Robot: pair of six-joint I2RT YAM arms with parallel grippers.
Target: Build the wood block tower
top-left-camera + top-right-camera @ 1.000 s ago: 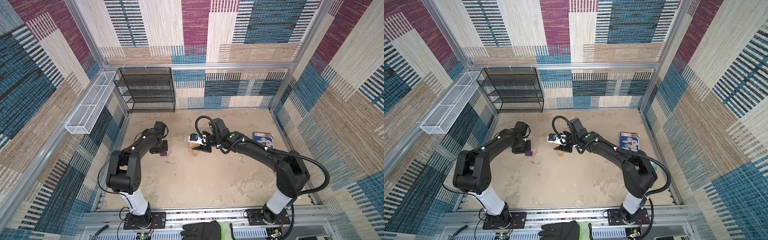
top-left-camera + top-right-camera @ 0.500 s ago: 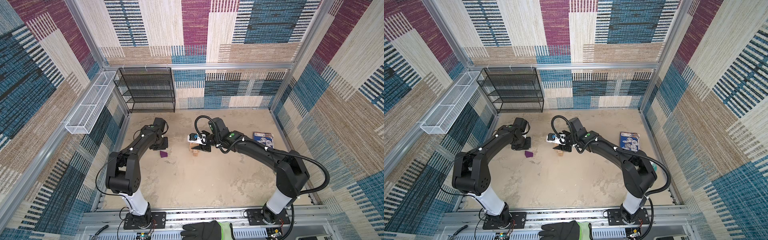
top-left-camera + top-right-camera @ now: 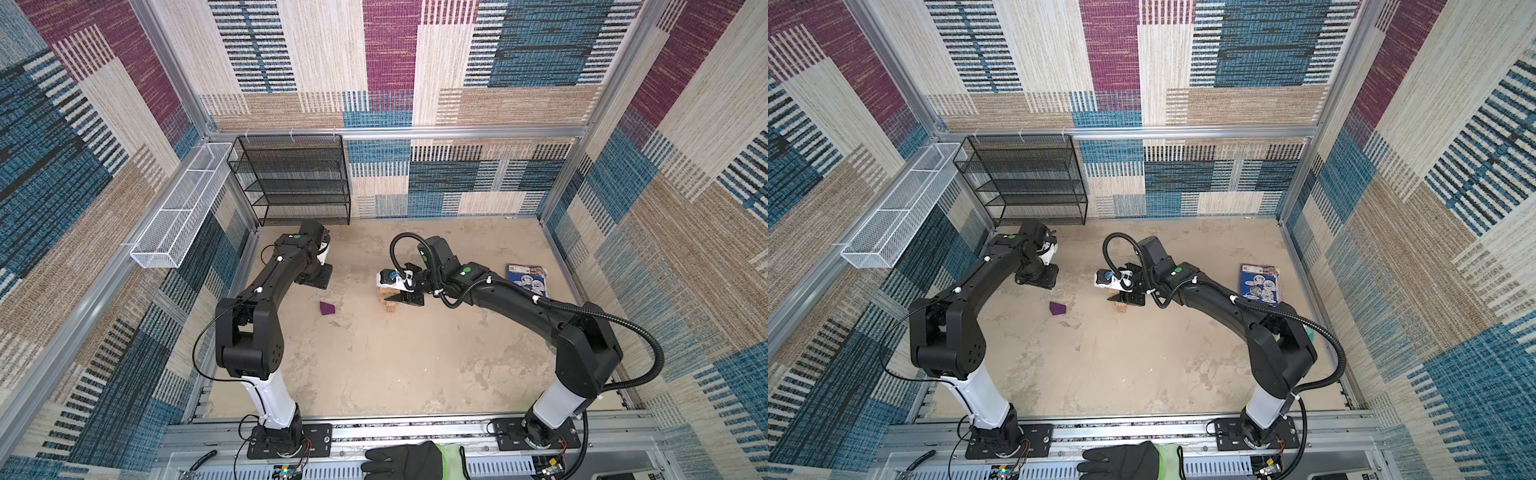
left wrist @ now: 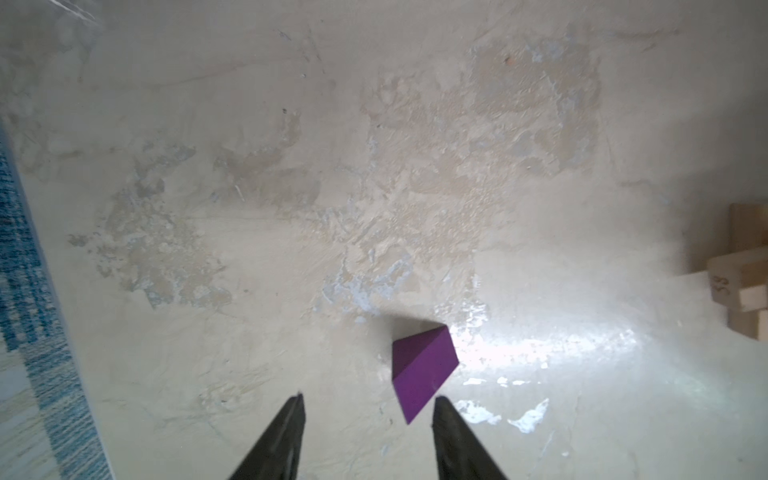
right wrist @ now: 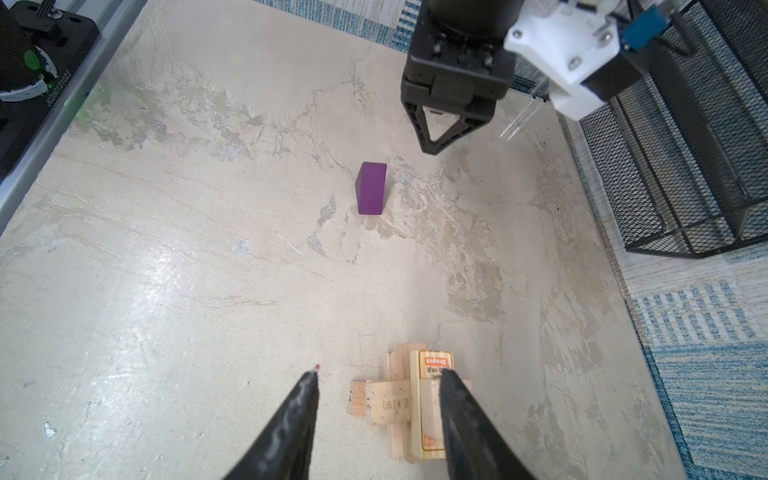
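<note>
In both top views the tower [image 3: 390,301] [image 3: 1121,306] stands near the middle of the table [image 3: 374,365], a little toward 12 o'clock. It is a short stack of pale wood blocks laid crosswise. The right wrist view shows its top block carrying an orange-edged printed label, with plain blocks crossing beneath it [image 5: 409,399]; how many layers there are cannot be told. The right gripper [image 3: 405,297] [image 5: 380,374] hangs right over the stack with its jaws partly apart. One finger stands clear of the blocks' ends and the other overlaps the printed block, and nothing is clamped between them. The purple wedge [image 3: 327,308] [image 3: 1057,308] lies alone on the table at about 9 o'clock from the tower, well apart from it, resting on one flat face [image 5: 371,189]. The left gripper [image 3: 316,278] [image 4: 369,401] sits at roughly 11 o'clock from the wedge, pointing down, with its jaws moderately apart and empty. In the left wrist view the wedge [image 4: 422,370] lies just ahead of the fingertips, close to one of them but free of both. A blue printed booklet [image 3: 525,276] [image 3: 1260,282] lies flat at 3 o'clock from the tower, near the table's edge. A black wire shelf [image 3: 291,178] stands at the 11 o'clock corner of the table, and a white wire basket [image 3: 178,208] hangs on the wall beside it. A black glove [image 3: 407,461] rests on the frame at 6 o'clock.
</note>
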